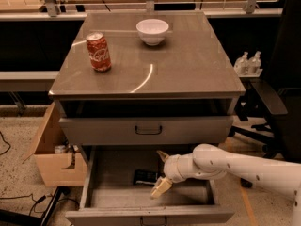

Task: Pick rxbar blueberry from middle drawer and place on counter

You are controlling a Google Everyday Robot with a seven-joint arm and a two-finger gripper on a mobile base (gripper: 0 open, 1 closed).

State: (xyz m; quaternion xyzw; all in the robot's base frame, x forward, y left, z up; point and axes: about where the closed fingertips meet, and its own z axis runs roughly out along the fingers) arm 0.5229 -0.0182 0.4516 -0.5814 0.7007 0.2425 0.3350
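The middle drawer [109, 182] is pulled out below the shut handled drawer [146, 130]. The rxbar blueberry [145, 176], a small dark flat bar, lies on the drawer's floor near the middle. My gripper [161, 172] is on the end of the white arm [235, 165] that reaches in from the right. It is inside the drawer, just right of the bar, open, with one finger behind the bar's right end and one in front. The counter [188, 65] is the glossy grey-brown top above.
A red soda can [99, 52] and a white bowl [152, 31] stand on the counter. A cardboard box [52, 160] sits on the floor left of the cabinet. A black chair [277, 88] and two bottles [248, 63] are at the right.
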